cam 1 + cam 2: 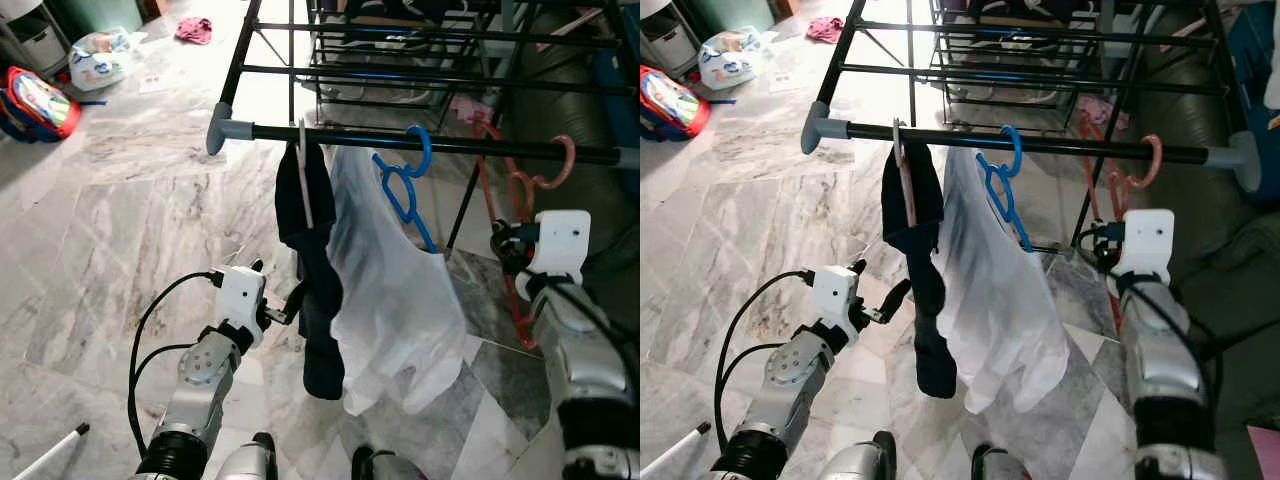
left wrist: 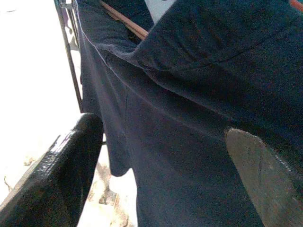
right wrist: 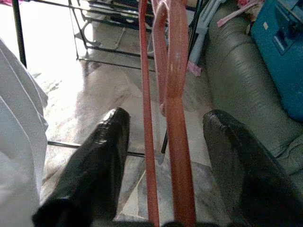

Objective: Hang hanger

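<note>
A black rack bar (image 1: 480, 146) with grey end caps crosses in front of me. From it hang a dark navy garment (image 1: 315, 290) on a pale hanger (image 1: 304, 180), a white garment (image 1: 390, 290) on a blue hanger (image 1: 405, 190), and an empty red hanger (image 1: 518, 190) at the right. My left gripper (image 1: 285, 305) is open beside the navy garment's lower edge, and the cloth (image 2: 189, 94) lies just beyond its fingers. My right gripper (image 3: 165, 123) is open with the red hanger's bars (image 3: 177, 94) running between its fingers, apart from both pads.
More black rack bars (image 1: 400, 72) stand behind. A grey-green sofa (image 3: 236, 80) and a blue box (image 3: 279, 42) lie to the right. Bags (image 1: 40, 100) and a pink cloth (image 1: 195, 30) sit on the marble floor far left. A white pole (image 1: 45, 455) lies near my left foot.
</note>
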Controlling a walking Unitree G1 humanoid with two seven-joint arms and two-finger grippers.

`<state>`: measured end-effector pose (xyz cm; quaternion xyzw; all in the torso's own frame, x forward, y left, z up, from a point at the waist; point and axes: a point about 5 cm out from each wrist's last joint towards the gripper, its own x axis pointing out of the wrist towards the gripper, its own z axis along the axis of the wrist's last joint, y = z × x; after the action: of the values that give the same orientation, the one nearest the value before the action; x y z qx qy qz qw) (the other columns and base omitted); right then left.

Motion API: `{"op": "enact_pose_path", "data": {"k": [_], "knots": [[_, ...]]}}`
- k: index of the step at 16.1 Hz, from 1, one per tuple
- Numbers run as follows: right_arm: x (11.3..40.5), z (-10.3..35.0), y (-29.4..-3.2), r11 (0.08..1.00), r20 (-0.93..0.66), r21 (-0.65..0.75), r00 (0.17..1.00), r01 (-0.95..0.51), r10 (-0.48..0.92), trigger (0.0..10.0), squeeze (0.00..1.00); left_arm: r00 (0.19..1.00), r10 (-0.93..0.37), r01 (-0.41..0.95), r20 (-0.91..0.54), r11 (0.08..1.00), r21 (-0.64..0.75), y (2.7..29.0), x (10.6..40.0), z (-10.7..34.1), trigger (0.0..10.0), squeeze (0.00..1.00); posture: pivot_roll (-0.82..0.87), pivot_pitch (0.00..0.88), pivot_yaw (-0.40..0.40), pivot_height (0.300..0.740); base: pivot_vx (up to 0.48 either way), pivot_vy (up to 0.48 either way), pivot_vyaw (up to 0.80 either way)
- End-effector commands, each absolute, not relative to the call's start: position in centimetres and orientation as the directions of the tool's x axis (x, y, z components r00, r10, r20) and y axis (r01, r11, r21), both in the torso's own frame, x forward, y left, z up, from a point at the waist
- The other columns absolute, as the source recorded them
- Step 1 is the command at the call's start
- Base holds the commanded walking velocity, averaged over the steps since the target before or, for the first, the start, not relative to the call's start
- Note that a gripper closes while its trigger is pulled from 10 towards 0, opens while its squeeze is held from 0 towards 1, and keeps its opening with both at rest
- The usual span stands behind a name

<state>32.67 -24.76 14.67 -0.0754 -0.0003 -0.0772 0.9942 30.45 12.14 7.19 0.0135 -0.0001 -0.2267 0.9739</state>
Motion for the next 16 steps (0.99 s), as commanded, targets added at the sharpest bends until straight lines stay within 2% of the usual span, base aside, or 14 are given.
{"op": "enact_pose_path", "data": {"k": [1,5,7,9,13,16], "knots": [[32.0,14.6,-24.7,0.968,0.037,-0.167,0.982,0.189,-0.186,10.0,1.0,0.89,-0.455,0.456,-0.026,0.89,0.025,12.2,30.3,6.8,10.0,0.0,0.01,0.245,0.05,0.74,0.0,0.0,0.0],[30.4,14.0,-23.9,0.948,0.09,-0.18,0.964,0.264,-0.251,10.0,1.0,0.886,-0.464,0.464,-0.027,0.885,0.031,12.0,30.3,6.9,10.0,0.0,0.01,0.245,0.051,0.74,0.0,0.0,0.0],[29.6,14.6,-23.2,0.928,0.158,-0.255,0.959,0.272,-0.237,10.0,1.0,0.886,-0.463,0.464,-0.026,0.885,0.033,12.0,30.4,6.9,10.0,0.0,0.01,0.242,0.053,0.74,0.0,0.0,0.0],[29.2,15.3,-22.4,0.917,0.223,-0.27,0.946,0.293,-0.237,10.0,1.0,0.892,-0.451,0.452,-0.038,0.891,0.032,12.2,30.4,6.7,10.0,0.0,0.01,0.241,0.052,0.74,0.0,0.0,0.0],[28.8,15.7,-19.8,0.908,0.28,-0.288,0.933,0.305,-0.224,10.0,1.0,0.928,-0.365,0.37,-0.069,0.926,0.078,12.5,30.8,6.4,10.0,0.0,0.01,0.232,0.047,0.74,0.0,0.0,0.0],[28.6,15.5,-19.2,0.909,0.285,-0.295,0.935,0.295,-0.211,10.0,1.0,0.941,-0.33,0.336,-0.076,0.937,0.099,12.6,30.9,6.2,10.0,0.0,0.01,0.233,0.045,0.74,0.0,0.0,0.0]]}}
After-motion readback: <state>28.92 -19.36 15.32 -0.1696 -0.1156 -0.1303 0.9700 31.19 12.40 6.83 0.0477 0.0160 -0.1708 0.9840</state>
